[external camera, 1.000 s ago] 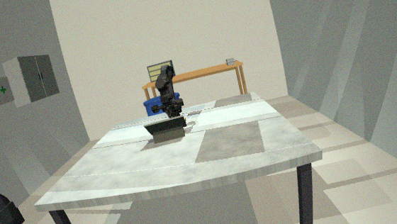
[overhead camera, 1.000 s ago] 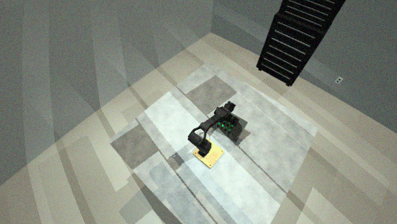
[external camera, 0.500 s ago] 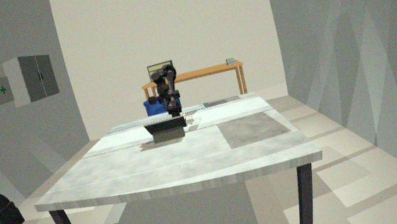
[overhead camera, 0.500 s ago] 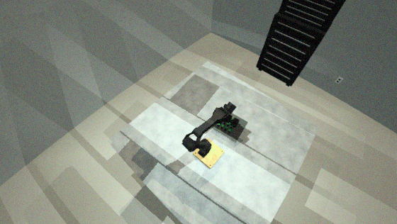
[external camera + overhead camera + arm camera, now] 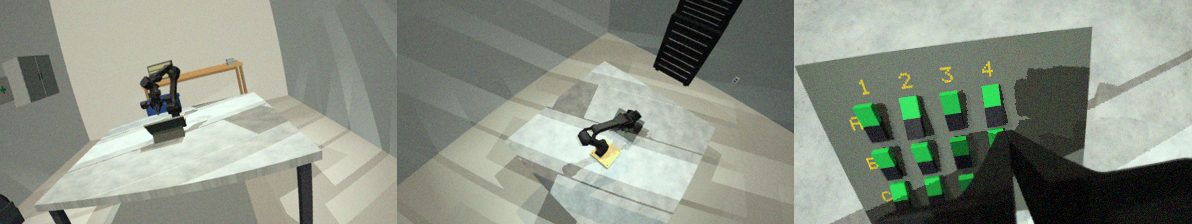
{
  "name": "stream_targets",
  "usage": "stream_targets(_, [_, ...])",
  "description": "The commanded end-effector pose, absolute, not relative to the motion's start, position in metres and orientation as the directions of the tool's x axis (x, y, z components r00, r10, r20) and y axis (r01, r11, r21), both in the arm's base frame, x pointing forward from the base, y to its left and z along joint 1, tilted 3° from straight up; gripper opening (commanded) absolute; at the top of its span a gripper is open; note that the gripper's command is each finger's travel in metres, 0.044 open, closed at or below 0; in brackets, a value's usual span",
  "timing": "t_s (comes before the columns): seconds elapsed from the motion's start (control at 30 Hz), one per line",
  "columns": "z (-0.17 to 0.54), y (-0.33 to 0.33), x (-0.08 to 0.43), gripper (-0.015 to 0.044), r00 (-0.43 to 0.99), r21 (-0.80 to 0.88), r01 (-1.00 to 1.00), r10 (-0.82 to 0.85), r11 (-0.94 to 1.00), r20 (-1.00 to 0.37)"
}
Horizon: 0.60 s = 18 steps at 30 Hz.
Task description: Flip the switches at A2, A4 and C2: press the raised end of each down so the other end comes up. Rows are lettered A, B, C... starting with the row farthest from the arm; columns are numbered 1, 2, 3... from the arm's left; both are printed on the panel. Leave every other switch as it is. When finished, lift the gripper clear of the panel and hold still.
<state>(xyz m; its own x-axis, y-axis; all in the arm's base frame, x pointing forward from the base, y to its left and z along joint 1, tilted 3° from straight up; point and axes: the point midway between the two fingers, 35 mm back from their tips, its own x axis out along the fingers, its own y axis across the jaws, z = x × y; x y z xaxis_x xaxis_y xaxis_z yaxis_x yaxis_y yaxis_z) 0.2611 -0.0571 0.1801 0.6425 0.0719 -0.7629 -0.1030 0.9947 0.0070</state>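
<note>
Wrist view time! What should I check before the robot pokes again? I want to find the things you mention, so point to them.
1. Gripper (image 5: 632,118) (image 5: 158,113) (image 5: 1005,137) shut for pressing: ok.
2. Row letters and column numbers readable on the panel (image 5: 629,139) (image 5: 164,125) (image 5: 1054,47): ok, A to C and 1 to 4 show.
3. A2 (image 5: 910,111) and A4 (image 5: 991,97) look flipped: ok, it seems; their green ends look brighter than those of A1 (image 5: 867,115) and A3 (image 5: 950,102).
4. C2 (image 5: 934,186) in full view: not ok, its lower end is lost in the dark.
5. B4 (image 5: 995,134) in full view: not ok, the fingers cover most of it.
6. Fingertips off every switch: cannot tell.
</note>
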Motion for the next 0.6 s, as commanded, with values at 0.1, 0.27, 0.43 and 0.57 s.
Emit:
stream_targets(0.1, [0.161,-0.055,0.268,0.0000,0.639,0.022,-0.104,0.084,0.994,-0.764])
stream_targets(0.27, [0.154,-0.054,0.273,0.0000,0.640,0.022,-0.104,0.084,0.994,-0.764])
stream_targets(0.43, [0.152,-0.054,0.275,0.0000,0.640,0.022,-0.104,0.084,0.994,-0.764])
stream_targets(0.57, [0.149,-0.054,0.277,0.0000,0.640,0.022,-0.104,0.084,0.994,-0.764])
